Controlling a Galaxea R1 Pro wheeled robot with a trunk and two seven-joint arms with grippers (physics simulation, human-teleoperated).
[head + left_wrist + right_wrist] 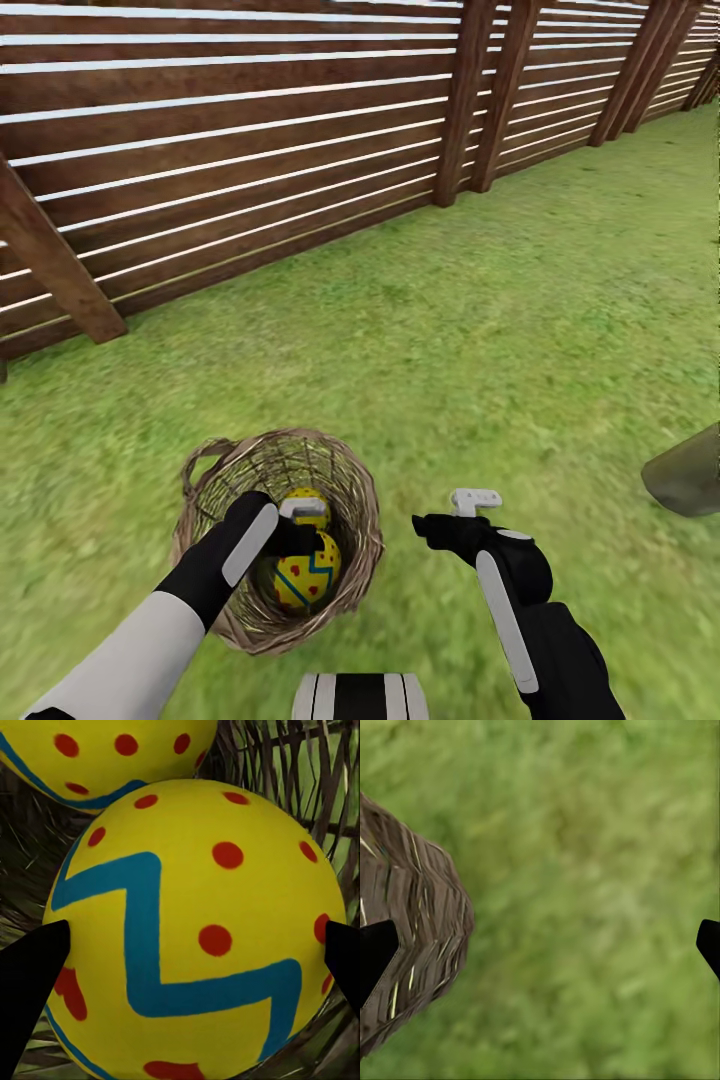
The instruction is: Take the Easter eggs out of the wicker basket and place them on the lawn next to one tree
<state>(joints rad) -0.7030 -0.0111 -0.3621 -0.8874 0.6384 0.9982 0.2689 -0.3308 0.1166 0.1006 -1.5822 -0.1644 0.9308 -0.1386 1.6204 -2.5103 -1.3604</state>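
Observation:
The wicker basket [215, 478] stands on the lawn [520, 330] close in front of me. Two Easter eggs show in it, yellow with blue zigzags and red dots: a near egg [300, 583] and a farther egg [310, 500]. My left gripper [305, 532] is down inside the basket, closed on the near egg. In the left wrist view its fingertips [30, 982] stand on either side of the near egg [195, 937], with the other egg [105, 757] behind. My right gripper [447, 520] hangs open over grass just right of the basket, whose braided rim [416, 937] lies beside one of its fingertips [373, 956].
A brown slatted wooden fence [250, 150] with slanted posts runs across the back, bounding the garden. A grey-green shape [688, 470] is cut off by the right edge. Open grass stretches to the right and behind the basket.

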